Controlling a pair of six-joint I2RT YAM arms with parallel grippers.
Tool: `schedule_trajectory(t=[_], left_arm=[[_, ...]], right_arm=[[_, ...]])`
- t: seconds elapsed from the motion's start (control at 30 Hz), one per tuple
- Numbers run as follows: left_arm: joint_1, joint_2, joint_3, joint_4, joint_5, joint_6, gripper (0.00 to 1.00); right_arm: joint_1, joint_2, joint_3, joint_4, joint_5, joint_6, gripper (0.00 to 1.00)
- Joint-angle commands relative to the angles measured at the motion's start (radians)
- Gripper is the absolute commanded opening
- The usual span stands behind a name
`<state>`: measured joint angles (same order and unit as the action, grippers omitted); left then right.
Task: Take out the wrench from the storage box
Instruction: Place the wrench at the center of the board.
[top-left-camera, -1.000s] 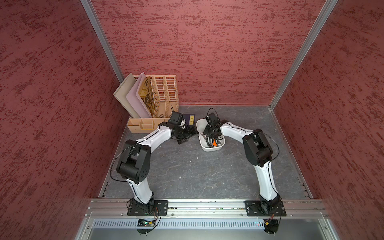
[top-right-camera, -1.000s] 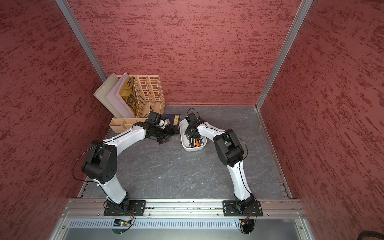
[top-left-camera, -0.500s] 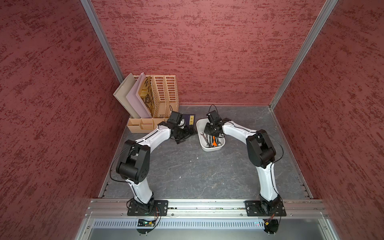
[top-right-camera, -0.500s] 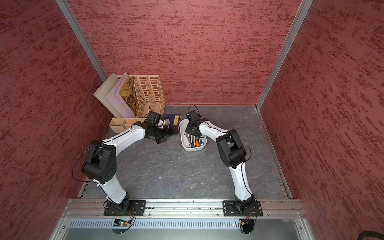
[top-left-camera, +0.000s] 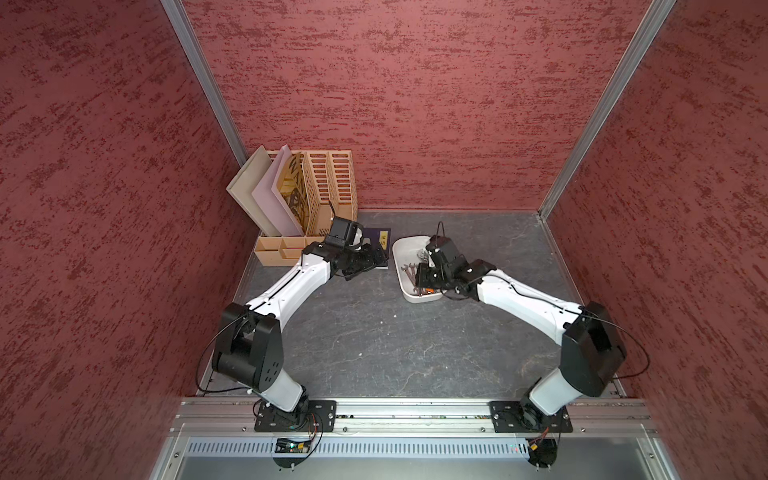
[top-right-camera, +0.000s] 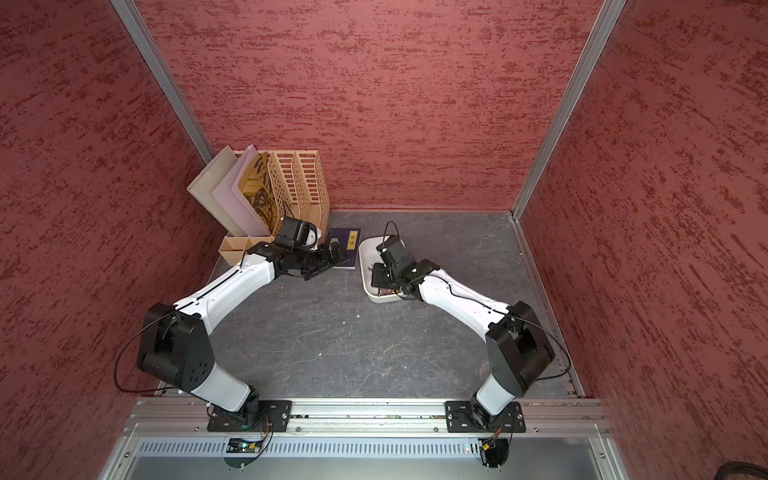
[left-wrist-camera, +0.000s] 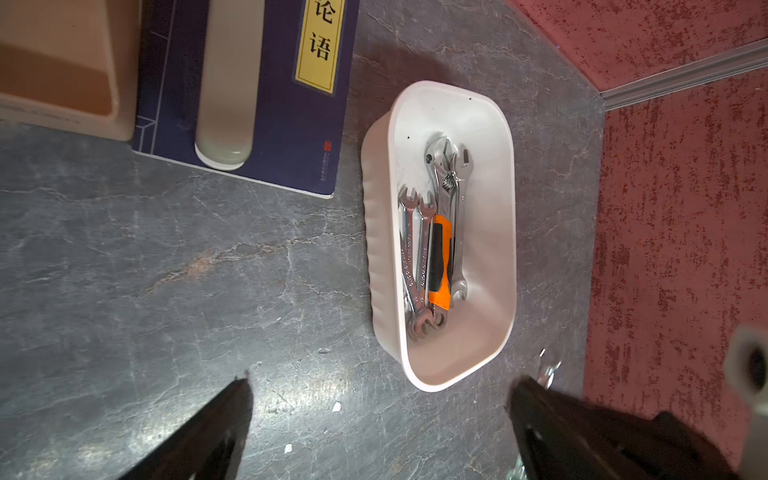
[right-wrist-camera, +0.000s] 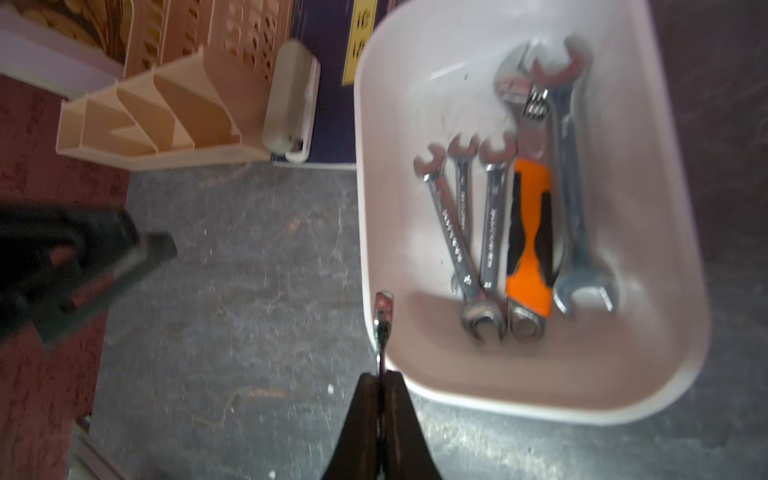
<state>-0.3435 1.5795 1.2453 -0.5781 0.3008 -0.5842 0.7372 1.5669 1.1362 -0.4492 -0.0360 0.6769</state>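
Grey stone-patterned table (top-left-camera: 374, 340), enclosed by rough red walls, is shown with 2 white robot arms reaching toward its far side. Toward that far side a shallow white storage box (top-left-camera: 404, 254) is seen in both top views, with a blue book (left-wrist-camera: 270, 104) just beside it and a peach file organizer (top-left-camera: 328, 187) in the corner beyond. The right gripper (right-wrist-camera: 381, 380) is held over the near end of the box, and its jaws are pressed together on 1 thin silver wrench (right-wrist-camera: 382, 328), which is seen edge-on and sticks out past the fingertips. That wrench is held clear of the box floor and appears in front of the box's rim. Whether it is fully past the rim cannot be told, as the right wrist view is blurred. 5 other wrenches (right-wrist-camera: 486, 232) are seen lying side by side on the box floor, 1 of them with an orange handle (right-wrist-camera: 530, 249). The left gripper (left-wrist-camera: 379, 383) is held beside the box, on the book's side, with its jaws wide apart and nothing between them. The grasp and lift are judged to be done. What is left is for the wrench to be carried clear of the box and set down on the table, which has not yet been done.
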Motion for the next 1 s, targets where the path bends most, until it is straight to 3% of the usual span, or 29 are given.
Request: schedule_trajectory(t=[0.0,0.13,0.3,0.77,0.97], left_arm=[[-0.011,-0.019,-0.015,-0.023,-0.038,0.028,1.0],[-0.03,-0.024,-0.018,-0.02,-0.049,0.03,1.0],[-0.046,-0.023,-0.021,-0.023,-0.05,0.031,1.0],[-0.056,-0.05,-0.046,-0.011,-0.057,0.047,1.0],[-0.057,-0.05,-0.043,-0.007,-0.045,0.046,1.0]], right_arm=[[0.084,-0.082,-0.106,0.01,0.043,0.08,0.0],[0.172,-0.105,-0.228,0.048,0.064,0.15,0.0],[0.207,-0.087,-0.325,0.114,0.048,0.193,0.0],[0.238,-0.015,-0.375,0.078,0.03,0.244,0.0],[0.243,-0.037,-0.411,0.059,0.006,0.262,0.13]])
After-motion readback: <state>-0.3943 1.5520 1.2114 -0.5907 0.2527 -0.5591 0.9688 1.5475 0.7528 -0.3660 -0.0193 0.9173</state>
